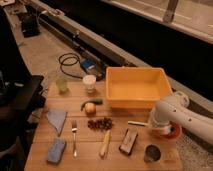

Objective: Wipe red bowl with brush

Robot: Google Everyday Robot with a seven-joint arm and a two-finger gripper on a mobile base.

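Observation:
The red bowl sits at the right of the wooden table, mostly covered by my white arm, so only its orange-red rim shows. The brush is just left of the bowl, its thin white handle pointing toward the arm. My gripper is at the end of the white arm, down over the bowl's left side, close to the brush's right end. Whether it touches the brush I cannot tell.
A large yellow tub stands behind the arm. A dark can and a light brown block with black edges lie in front. Further left are a dark pile, a round fruit, a fork, a blue sponge, a grey cloth and two cups.

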